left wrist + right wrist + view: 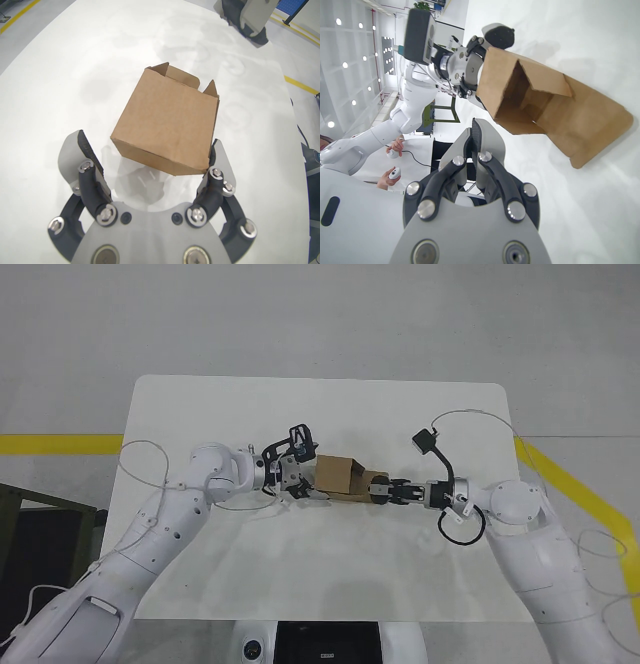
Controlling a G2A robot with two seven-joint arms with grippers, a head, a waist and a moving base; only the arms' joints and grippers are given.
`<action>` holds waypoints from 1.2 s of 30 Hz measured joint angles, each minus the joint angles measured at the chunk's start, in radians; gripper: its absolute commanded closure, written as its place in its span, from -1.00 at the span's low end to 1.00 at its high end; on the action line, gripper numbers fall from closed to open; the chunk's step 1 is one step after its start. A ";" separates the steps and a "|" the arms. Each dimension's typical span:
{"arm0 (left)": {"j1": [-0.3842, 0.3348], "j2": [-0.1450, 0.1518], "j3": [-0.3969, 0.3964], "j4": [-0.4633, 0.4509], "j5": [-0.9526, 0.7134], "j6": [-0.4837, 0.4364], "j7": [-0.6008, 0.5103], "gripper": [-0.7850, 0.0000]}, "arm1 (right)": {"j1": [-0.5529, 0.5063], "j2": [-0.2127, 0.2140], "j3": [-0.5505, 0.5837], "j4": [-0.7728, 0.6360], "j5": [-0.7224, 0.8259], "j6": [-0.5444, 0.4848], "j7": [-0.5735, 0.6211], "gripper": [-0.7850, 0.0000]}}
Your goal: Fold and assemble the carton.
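My L claw (147,137) gapes wide round the shut end of the carton (167,120). It sits close at one corner and clear on the other side, so no grip; prob. a backstop vs sliding. Carton lies on its side mid table (400,564), mouth twd my R claw (474,130). That one's pinched closed on nothing just beside the mouth, prob. to poke flaps in. Long flap (595,125) sprawls flat on the table. Can't tell if that corner really touches; far flaps are hidden behind the carton's own wall.
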 measured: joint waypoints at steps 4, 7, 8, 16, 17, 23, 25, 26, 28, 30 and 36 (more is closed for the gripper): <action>-0.014 -0.009 0.011 0.021 -0.004 -0.008 0.008 -1.00 | -0.024 0.003 -0.013 -0.008 -0.028 0.022 -0.015 1.00; -0.023 -0.015 0.015 0.034 -0.009 -0.014 0.013 -1.00 | -0.038 0.003 -0.023 -0.009 -0.055 0.036 -0.051 1.00; -0.025 -0.017 0.016 0.039 -0.010 -0.017 0.014 -1.00 | -0.040 0.003 -0.028 -0.007 -0.067 0.040 -0.068 1.00; -0.047 -0.026 0.016 0.069 -0.018 -0.035 0.019 -1.00 | -0.006 -0.011 -0.096 0.035 -0.105 0.062 -0.155 1.00; -0.050 -0.027 0.015 0.073 -0.018 -0.037 0.019 -1.00 | 0.004 -0.014 -0.109 0.044 -0.105 0.064 -0.164 1.00; -0.057 -0.031 0.012 0.087 -0.020 -0.045 0.017 -1.00 | 0.055 -0.031 -0.163 0.080 -0.094 0.073 -0.206 1.00; -0.057 -0.032 0.010 0.090 -0.022 -0.046 0.015 -1.00 | 0.071 -0.036 -0.179 0.090 -0.090 0.072 -0.218 1.00; -0.057 -0.032 0.009 0.091 -0.023 -0.047 0.013 -1.00 | 0.082 -0.040 -0.190 0.096 -0.088 0.072 -0.224 1.00; -0.056 -0.032 0.006 0.093 -0.025 -0.048 0.010 -1.00 | 0.098 -0.045 -0.206 0.106 -0.084 0.072 -0.232 1.00; -0.056 -0.032 0.001 0.094 -0.028 -0.050 0.005 -1.00 | 0.118 -0.053 -0.225 0.123 -0.079 0.069 -0.243 1.00; -0.051 -0.030 -0.014 0.091 -0.039 -0.051 -0.012 -1.00 | 0.176 -0.073 -0.272 0.179 -0.065 0.051 -0.272 1.00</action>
